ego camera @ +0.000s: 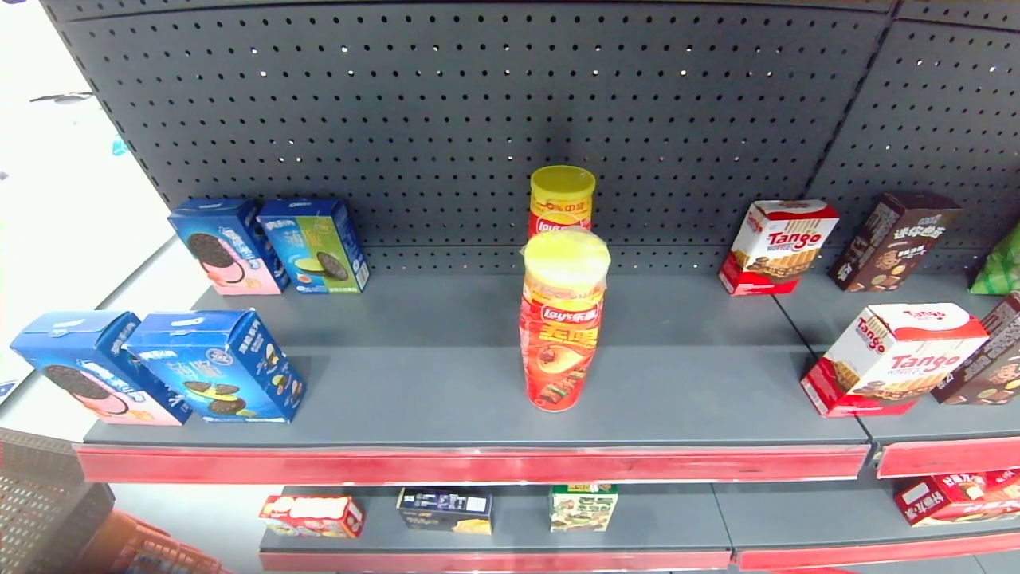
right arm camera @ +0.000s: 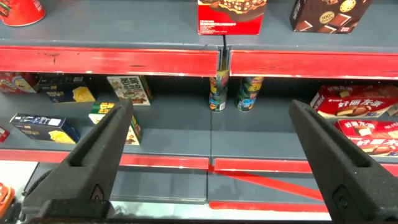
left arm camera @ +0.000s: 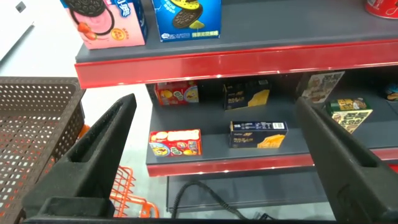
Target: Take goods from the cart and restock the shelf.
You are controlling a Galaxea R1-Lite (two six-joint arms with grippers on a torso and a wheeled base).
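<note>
Front can [ego camera: 562, 323] stands centre frame on shelf [ego camera: 398, 391], back can [ego camera: 562, 199] just behind; cart [ego camera: 48, 494] lower left. L gripper [left arm camera: 214, 158] & R gripper [right arm camera: 214, 158]: jaws wide open.

left gripper [left arm camera: 214, 101]: two matte black fingers [left arm camera: 93, 155], long, wedge-shaped, narrowing toward the tip, each with a shallow recessed step on the upper face | black cable [left arm camera: 199, 193]: thin, curves near its base | right gripper [right arm camera: 211, 104]: same black tapered right fingers [right arm camera: 339, 162], small round hole near each base
</note>
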